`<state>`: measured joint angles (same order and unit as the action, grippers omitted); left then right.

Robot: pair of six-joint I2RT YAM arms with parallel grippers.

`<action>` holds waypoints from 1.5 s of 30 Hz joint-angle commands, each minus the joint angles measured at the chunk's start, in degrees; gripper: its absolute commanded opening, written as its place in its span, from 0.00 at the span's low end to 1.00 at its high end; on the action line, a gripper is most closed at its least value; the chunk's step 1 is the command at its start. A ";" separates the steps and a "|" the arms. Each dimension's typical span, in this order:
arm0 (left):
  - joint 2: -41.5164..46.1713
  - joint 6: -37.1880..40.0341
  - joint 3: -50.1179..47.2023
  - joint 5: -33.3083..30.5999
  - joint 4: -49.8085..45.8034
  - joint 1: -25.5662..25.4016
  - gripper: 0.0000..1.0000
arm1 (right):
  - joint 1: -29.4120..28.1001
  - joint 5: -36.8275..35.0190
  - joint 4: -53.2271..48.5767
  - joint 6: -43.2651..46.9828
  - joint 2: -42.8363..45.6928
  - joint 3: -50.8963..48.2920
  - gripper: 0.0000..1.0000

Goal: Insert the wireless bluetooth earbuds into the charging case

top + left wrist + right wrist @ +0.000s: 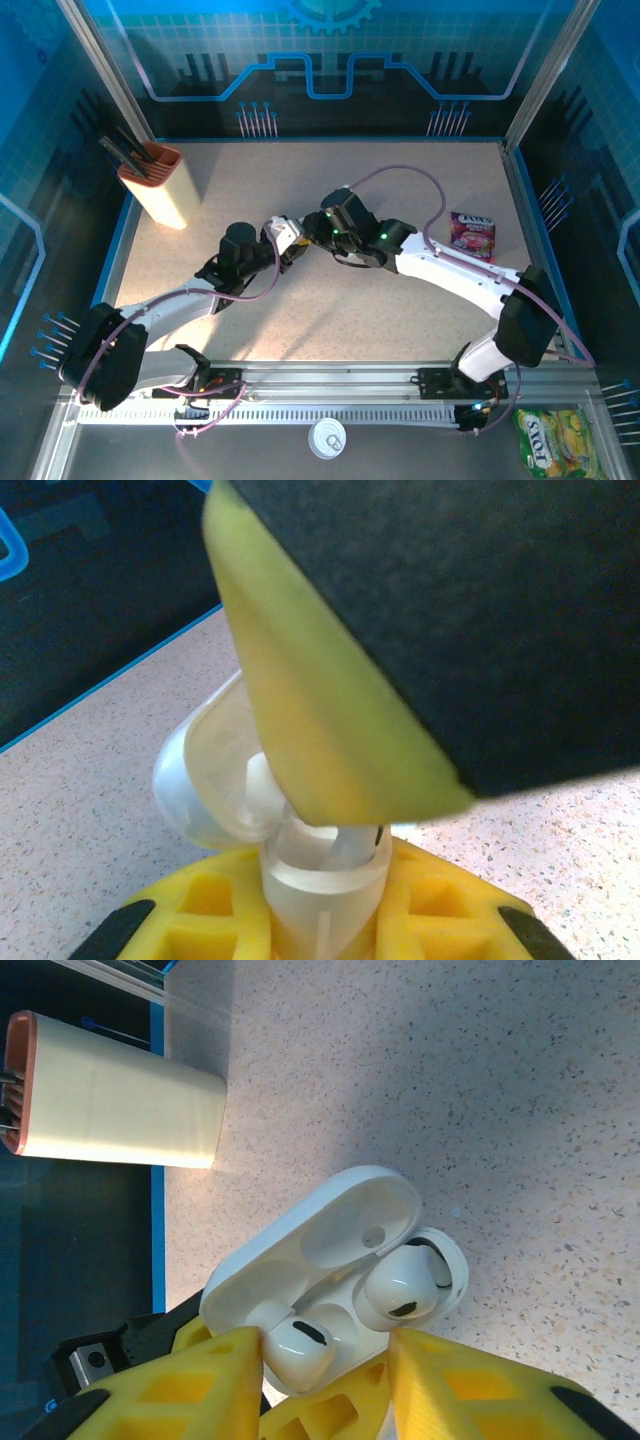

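Observation:
The white charging case (340, 1220) stands with its lid swung open, and my left gripper (325, 920) is shut on its lower body (325, 885) between yellow fingers. Both wireless bluetooth earbuds sit in the case's wells: one (405, 1285) on the right, the other (295, 1350) on the left, right beside my right gripper's left finger. My right gripper (325, 1340) hovers just above the case, its yellow jaws apart and gripping nothing. In the top view the two grippers meet mid-table at the case (287, 232). One of the right gripper's fingers (330, 710) hides most of the case's top in the left wrist view.
A beige holder with an orange rim (160, 185) stands at the back left, also seen as the holder (110, 1090) in the right wrist view. A candy packet (472, 235) lies to the right. A green bag (557, 440) and a round white lid (327, 437) lie in front of the rail.

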<state>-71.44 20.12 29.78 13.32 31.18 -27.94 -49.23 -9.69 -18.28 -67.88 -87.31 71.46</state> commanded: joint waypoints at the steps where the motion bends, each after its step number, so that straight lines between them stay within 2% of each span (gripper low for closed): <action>1: 1.28 0.63 0.15 0.67 4.95 -0.32 0.14 | -0.59 -0.20 -4.66 4.14 1.88 0.37 0.39; 8: 0.86 0.31 0.48 3.45 3.68 -0.21 0.14 | 1.21 6.04 0.79 9.60 6.17 -3.31 0.43; 14: 1.65 0.98 0.50 4.97 1.63 -0.24 0.14 | 3.27 8.31 -1.22 15.02 9.40 -3.96 0.44; 17: 1.65 1.45 0.45 6.52 1.01 -0.27 0.15 | 4.43 11.13 -2.61 20.13 10.66 -3.29 0.41; 20: 1.85 2.71 0.64 9.61 -0.67 -0.24 0.15 | 6.72 16.17 -8.48 25.88 9.66 0.25 0.37; 27: 2.88 3.79 1.34 14.21 -3.72 -0.26 0.16 | 8.37 19.83 -25.87 37.43 2.87 12.57 0.32; 36: 2.63 3.69 2.31 15.37 -5.38 -0.26 0.15 | 8.23 22.52 -31.22 39.93 -2.11 17.84 0.29; 45: 1.38 2.12 2.39 16.04 -3.76 -0.27 0.15 | 8.18 23.13 -29.60 39.05 -2.37 16.48 0.28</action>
<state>-69.71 22.50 30.39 26.94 25.96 -27.94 -41.19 11.68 -46.96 -29.50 -89.14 87.13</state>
